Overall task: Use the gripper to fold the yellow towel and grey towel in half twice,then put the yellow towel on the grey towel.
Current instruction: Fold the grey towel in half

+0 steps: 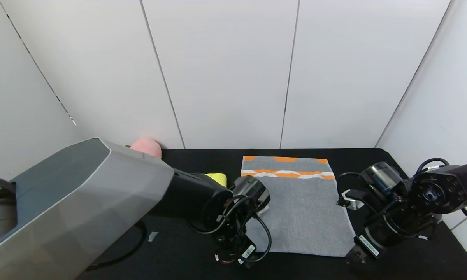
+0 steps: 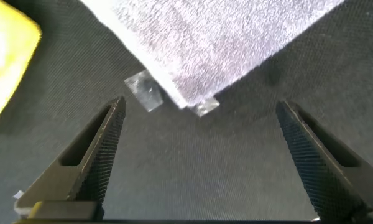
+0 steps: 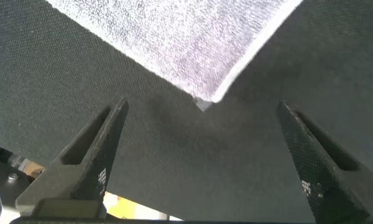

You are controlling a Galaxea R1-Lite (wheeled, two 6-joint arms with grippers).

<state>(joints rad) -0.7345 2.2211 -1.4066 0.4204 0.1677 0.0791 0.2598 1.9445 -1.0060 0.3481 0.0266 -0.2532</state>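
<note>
Grey towel (image 1: 301,210) flat on black table (image 1: 186,249), orange-white band at far end. Yellow towel (image 1: 218,178) mostly hidden behind left arm. Left gripper (image 2: 199,162) and right gripper (image 3: 202,165) both spread wide, holding nothing, each over 1 near corner.

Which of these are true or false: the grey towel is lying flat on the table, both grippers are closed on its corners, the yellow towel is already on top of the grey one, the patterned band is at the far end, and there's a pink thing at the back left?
1. The grey towel lies spread flat on the black table. True.
2. The left gripper and the right gripper are shut on its corners. False: both are open, each poised at a near corner, holding nothing.
3. The yellow towel lies on the grey towel. False: it sits beside it, on the robot's left.
4. The orange-and-white band is at the far end. True.
5. A pink object sits at the back left. True.
</note>
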